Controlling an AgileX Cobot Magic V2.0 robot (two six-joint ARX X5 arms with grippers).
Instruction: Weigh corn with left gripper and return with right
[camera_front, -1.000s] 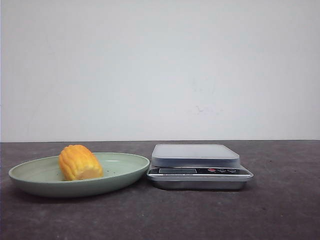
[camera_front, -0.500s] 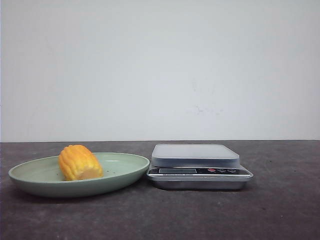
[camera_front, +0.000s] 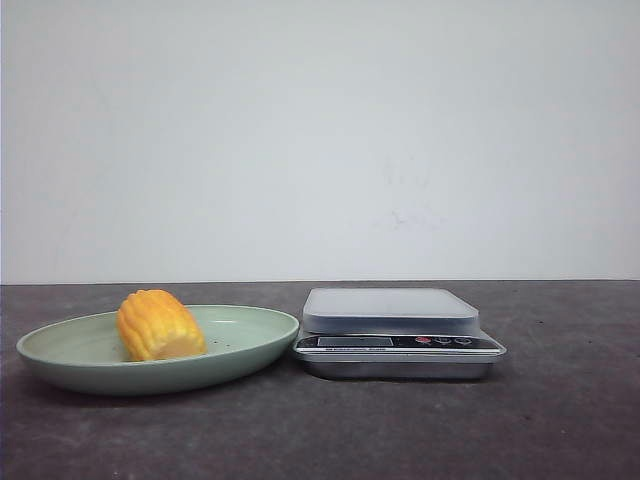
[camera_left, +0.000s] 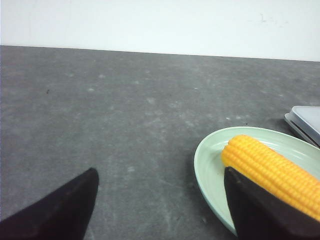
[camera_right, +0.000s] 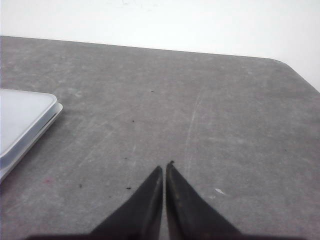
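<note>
The yellow-orange corn (camera_front: 160, 325) lies on its side in a pale green plate (camera_front: 245, 345) at the left of the table. In the left wrist view the corn (camera_left: 272, 172) rests in the plate (camera_left: 210, 170), partly hidden behind one black finger. My left gripper (camera_left: 160, 175) is open, its fingers spread wide over the edge of the plate, holding nothing. My right gripper (camera_right: 164, 169) is shut and empty above the table, off to one side of the scale (camera_right: 20, 122). Neither gripper shows in the front view.
A silver kitchen scale (camera_front: 398, 332) with a pale platform stands just right of the plate, nearly touching it. A white wall runs behind the dark grey table. The table's rounded far corner (camera_right: 287, 65) shows in the right wrist view.
</note>
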